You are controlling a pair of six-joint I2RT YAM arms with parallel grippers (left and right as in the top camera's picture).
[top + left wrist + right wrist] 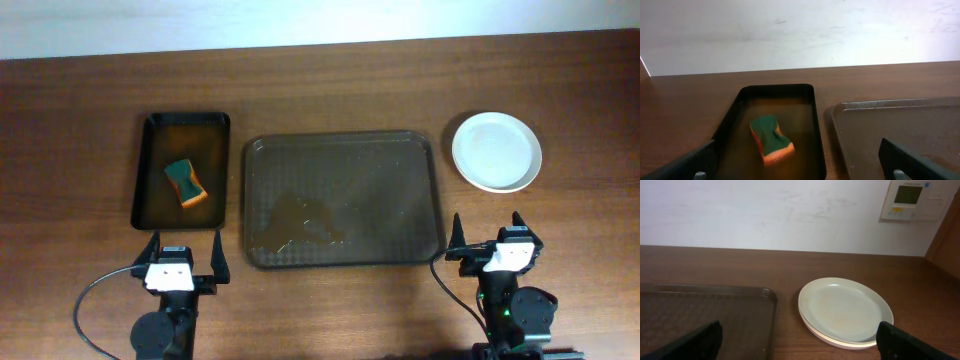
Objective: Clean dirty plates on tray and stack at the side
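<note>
While both arms sit at six o'clock with nothing held, stage: the job reads as done, or all but done.
Plates: round, shallow, pale-greenish white plates [497, 151] lie stacked on the brown wooden table [320, 80], at two o'clock from the tray and apart from it. The top face looks plain, with no sauce visible. The right wrist view shows two rims; whether there is a third I cannot tell.
Tray: large dark brown rectangular tray with rounded corners [380, 175] carries no plates. A wet sheen [310, 225] lies toward its six o'clock edge.
Sponge: green-and-orange sponge [185, 183] rests in the small black tray [187, 117] of brownish water, at nine o'clock from the big tray.
Left gripper [185, 245]: fingers spread wide, empty, at six o'clock of the black tray.
Right gripper [486, 225]: fingers spread wide, empty, by the big tray's five o'clock corner.
Doing it well: probably only a check remains. See that the stack sits even and centred, leave the sponge in its bath, and keep both arms low and clear of the stack so nothing nudges it.
</note>
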